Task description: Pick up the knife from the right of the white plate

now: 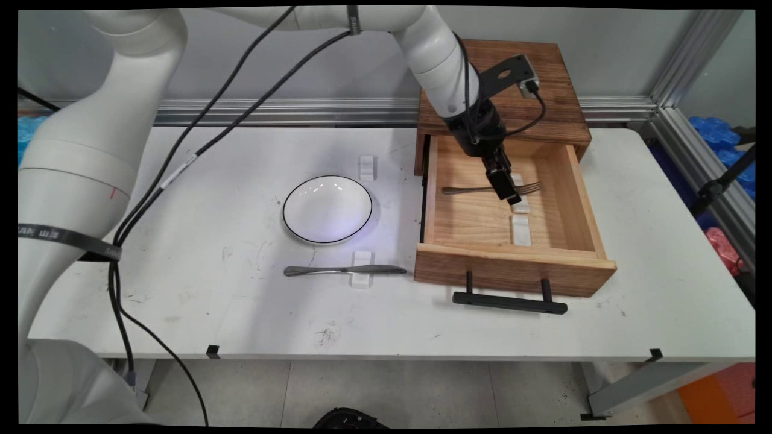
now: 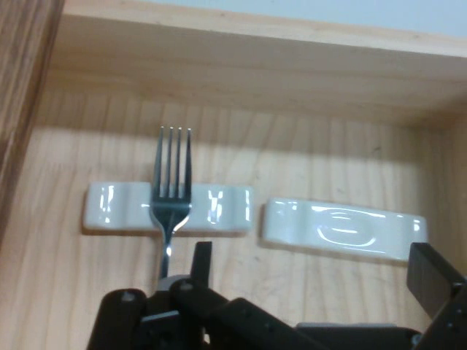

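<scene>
My gripper (image 1: 510,196) reaches down into the open wooden drawer (image 1: 512,268), just above a metal fork (image 1: 482,189). The fork lies across the drawer floor with its neck on a white rest (image 1: 521,204). In the hand view the gripper (image 2: 314,270) is open, with nothing between its fingers. The fork (image 2: 171,189) runs just outside the left fingertip (image 2: 201,257), tines pointing away over the white rest (image 2: 222,208). A second, empty white rest (image 2: 343,230) lies between the fingers' line and the drawer wall.
The drawer juts out of a dark wooden cabinet (image 1: 512,90) at the back; its black handle (image 1: 509,301) faces the near edge. A white bowl (image 1: 327,209) with a black rim sits mid-table. A knife (image 1: 344,270) lies on a rest (image 1: 362,278); another empty rest (image 1: 367,167) sits behind the bowl.
</scene>
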